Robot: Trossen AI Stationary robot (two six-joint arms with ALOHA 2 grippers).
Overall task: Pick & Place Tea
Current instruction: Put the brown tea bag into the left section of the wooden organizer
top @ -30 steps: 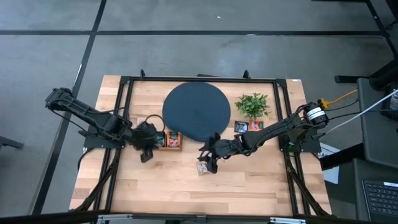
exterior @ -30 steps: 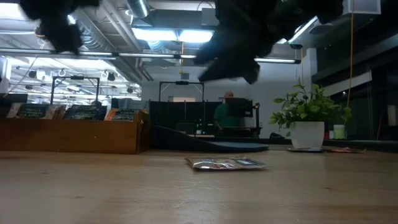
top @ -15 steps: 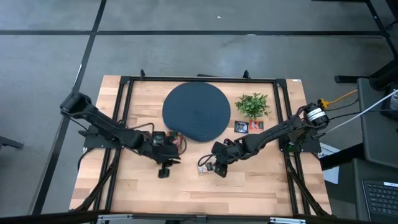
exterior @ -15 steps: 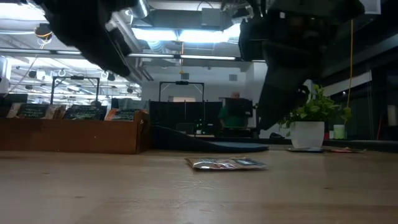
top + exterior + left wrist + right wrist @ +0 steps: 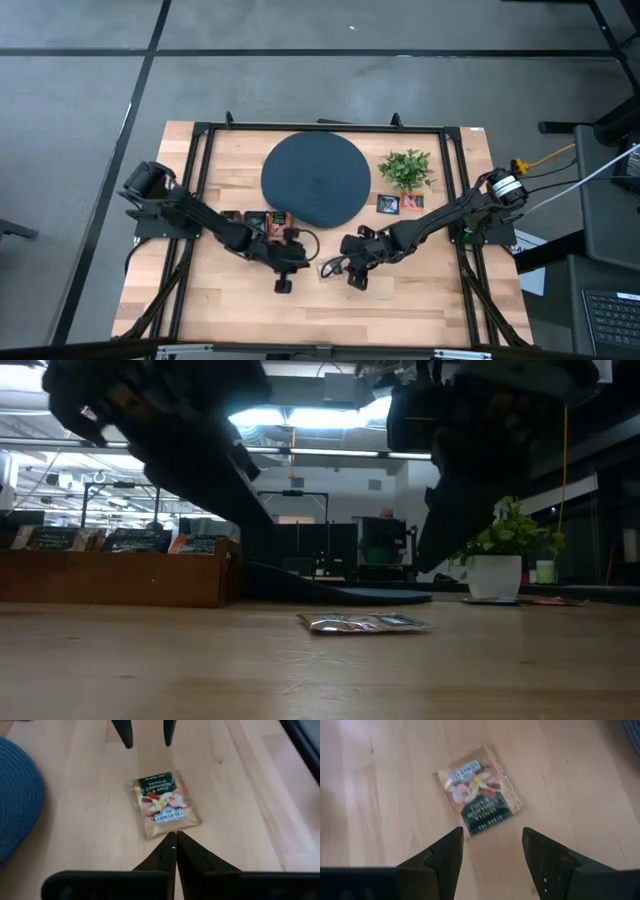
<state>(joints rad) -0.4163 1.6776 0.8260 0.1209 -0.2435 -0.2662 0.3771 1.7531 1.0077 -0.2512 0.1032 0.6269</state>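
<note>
One tea sachet (image 5: 165, 807), pale with a dark green band and a fruit picture, lies flat on the wooden table (image 5: 230, 310) near the middle; it also shows in the high view (image 5: 328, 268) and the low view (image 5: 365, 623). My left gripper (image 5: 175, 839) is shut, and its tips point at the sachet's edge from the table's left. In the high view my left gripper (image 5: 312, 264) sits just left of the sachet. My right gripper (image 5: 492, 837) is open and hangs over the sachet's other side, fingers slanting down. In the high view my right gripper (image 5: 346, 270) is close on the sachet's right. My left gripper has its shut fingertips (image 5: 172, 836) above the table, short of the sachet's edge (image 5: 165, 831) that faces the table's left, slanting down from that side. They do not touch the sachet. The sachet lies flat on the table.
A round dark disc (image 5: 315, 180) lies at the far middle, with a small potted plant (image 5: 406, 168) to its right. More sachets sit by the plant (image 5: 400, 203), and a box of them (image 5: 265, 222) stands left of the disc. A black frame (image 5: 200, 135) rims the table.
My left gripper has swung toward the table's right and near edges and sunk, coming up to the sachet's left side. My right gripper has shifted a little toward the near edge and tipped further down. The sachet has stayed in place.
</note>
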